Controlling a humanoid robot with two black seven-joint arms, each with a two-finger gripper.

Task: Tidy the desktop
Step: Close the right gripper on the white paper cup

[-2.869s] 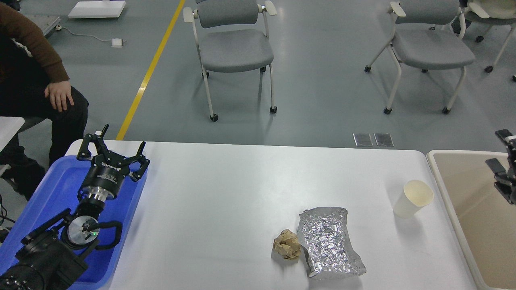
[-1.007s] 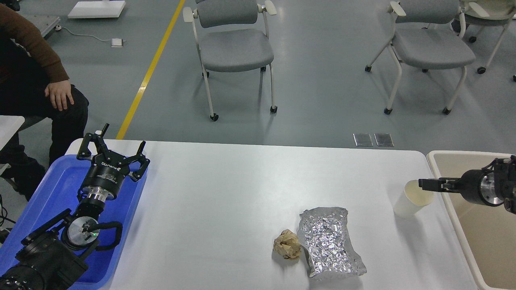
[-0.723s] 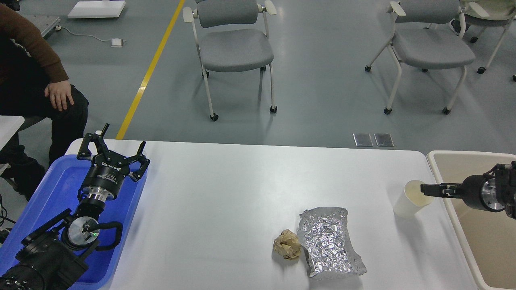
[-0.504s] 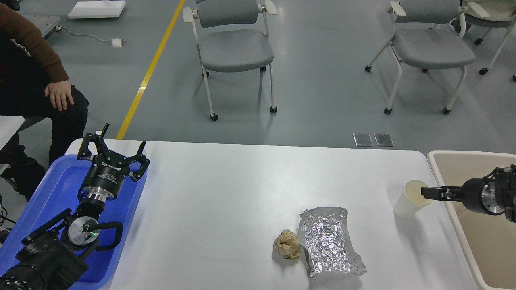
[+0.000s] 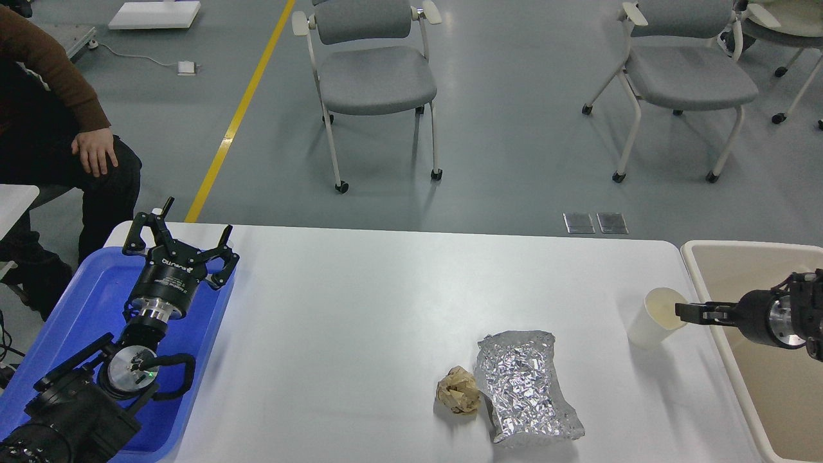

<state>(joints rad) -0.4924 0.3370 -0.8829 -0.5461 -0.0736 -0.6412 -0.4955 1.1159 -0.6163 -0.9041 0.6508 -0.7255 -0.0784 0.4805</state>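
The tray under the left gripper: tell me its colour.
Blue. The tray shows best in the head view, beside the white desktop.

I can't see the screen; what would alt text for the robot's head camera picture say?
A white desktop holds a paper cup, a crumpled foil bag and a brown paper ball. The right gripper reaches the cup's rim from over a beige bin; the left gripper hangs open over a blue tray.
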